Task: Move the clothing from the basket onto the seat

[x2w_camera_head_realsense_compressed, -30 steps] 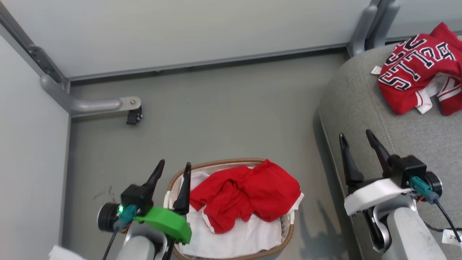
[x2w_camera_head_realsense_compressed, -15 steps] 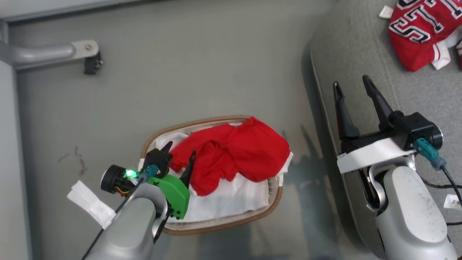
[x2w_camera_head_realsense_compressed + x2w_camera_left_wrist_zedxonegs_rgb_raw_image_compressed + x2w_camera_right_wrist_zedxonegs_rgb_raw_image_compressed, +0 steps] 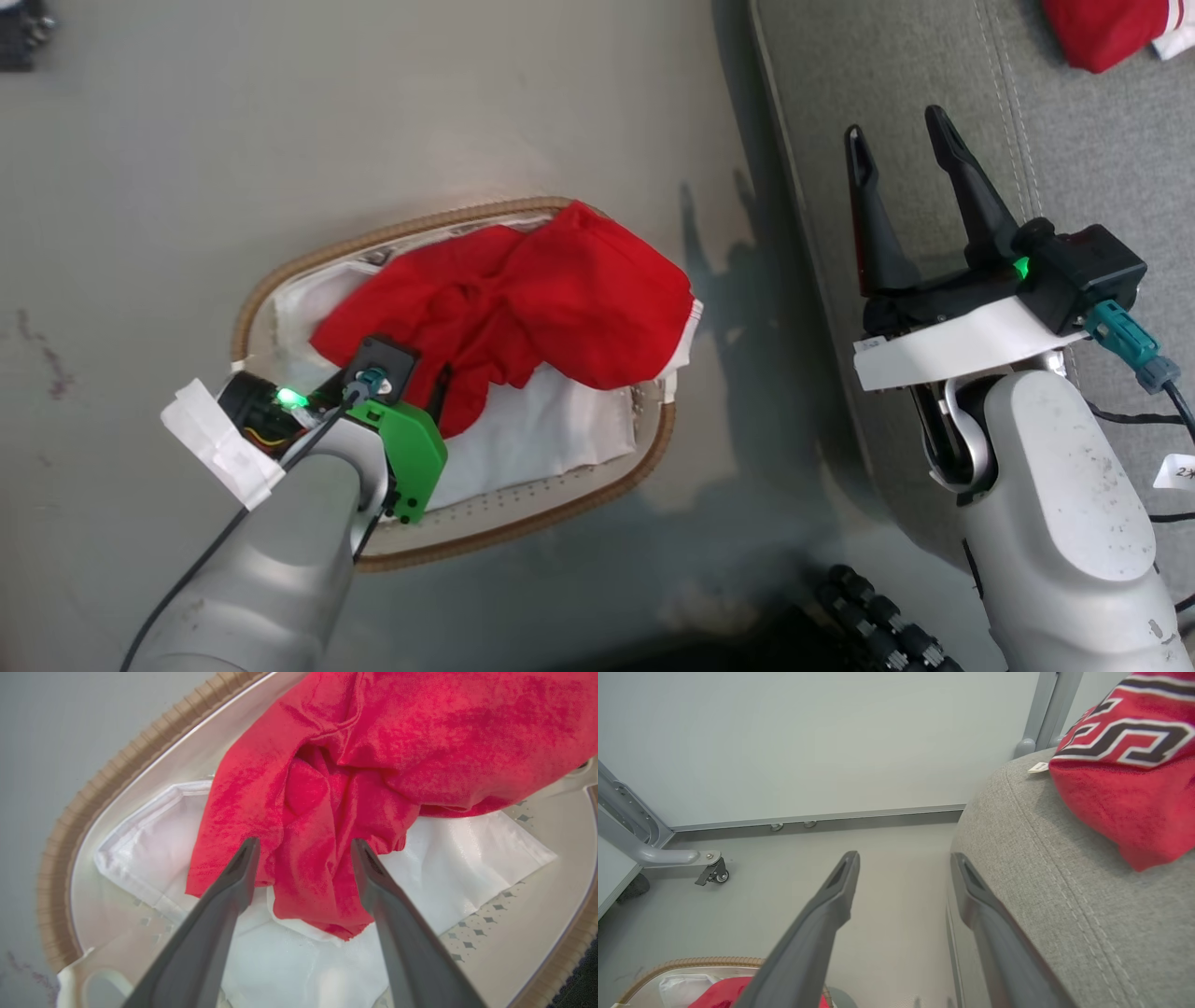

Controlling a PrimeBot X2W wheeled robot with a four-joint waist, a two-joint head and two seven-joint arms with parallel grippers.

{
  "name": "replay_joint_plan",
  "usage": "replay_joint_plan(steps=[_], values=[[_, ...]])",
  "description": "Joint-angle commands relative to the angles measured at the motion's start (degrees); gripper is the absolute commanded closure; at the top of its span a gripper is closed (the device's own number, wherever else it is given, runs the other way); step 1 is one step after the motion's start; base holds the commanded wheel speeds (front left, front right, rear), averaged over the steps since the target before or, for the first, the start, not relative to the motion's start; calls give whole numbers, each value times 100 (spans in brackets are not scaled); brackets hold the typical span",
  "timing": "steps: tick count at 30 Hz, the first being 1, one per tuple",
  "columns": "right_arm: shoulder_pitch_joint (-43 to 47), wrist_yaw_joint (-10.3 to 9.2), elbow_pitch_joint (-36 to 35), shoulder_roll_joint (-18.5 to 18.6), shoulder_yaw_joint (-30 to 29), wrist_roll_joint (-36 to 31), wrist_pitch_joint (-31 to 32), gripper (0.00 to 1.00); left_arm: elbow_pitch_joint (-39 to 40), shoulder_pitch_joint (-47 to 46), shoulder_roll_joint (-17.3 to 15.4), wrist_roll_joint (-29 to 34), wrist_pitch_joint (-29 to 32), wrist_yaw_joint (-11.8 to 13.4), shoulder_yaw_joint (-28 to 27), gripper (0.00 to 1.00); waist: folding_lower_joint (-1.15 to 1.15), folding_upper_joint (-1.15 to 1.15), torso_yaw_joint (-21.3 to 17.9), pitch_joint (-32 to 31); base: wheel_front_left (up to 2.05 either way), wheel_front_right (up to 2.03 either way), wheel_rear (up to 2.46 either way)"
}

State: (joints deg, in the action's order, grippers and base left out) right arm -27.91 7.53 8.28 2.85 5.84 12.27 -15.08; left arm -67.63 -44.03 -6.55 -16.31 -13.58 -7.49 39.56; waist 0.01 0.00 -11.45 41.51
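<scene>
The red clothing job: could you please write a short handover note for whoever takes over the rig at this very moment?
The left gripper is open, down in the oval white perforated plastic basket with a brown woven rim, fingers either side of a fold of the plain red fabric garment with white trim; not closed on it.
The right gripper is open, holding nothing, above the edge of the grey fabric-upholstered seat cushion.
Done: the red jersey with black-and-white block letters lies on the seat.
Left: close on the plain garment, lift it off the white cloth liner, carry it to the seat.
</scene>
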Motion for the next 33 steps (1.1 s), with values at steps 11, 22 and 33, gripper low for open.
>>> replay_joint_plan(steps=[11,22,33], values=[[-242,-8,-216,9,231,252,-14,0,-462,-462,-302,-30,142,101,11,0,-1,0,-729,875,0,0,0],[-202,-8,-157,9,209,358,-14,0,-577,-463,-287,-173,397,141,17,100,-1,0,-835,963,0,0,0],[-112,-8,67,12,107,185,-14,0,-540,-220,63,-407,57,66,12,100,-1,0,-515,470,0,0,0]])
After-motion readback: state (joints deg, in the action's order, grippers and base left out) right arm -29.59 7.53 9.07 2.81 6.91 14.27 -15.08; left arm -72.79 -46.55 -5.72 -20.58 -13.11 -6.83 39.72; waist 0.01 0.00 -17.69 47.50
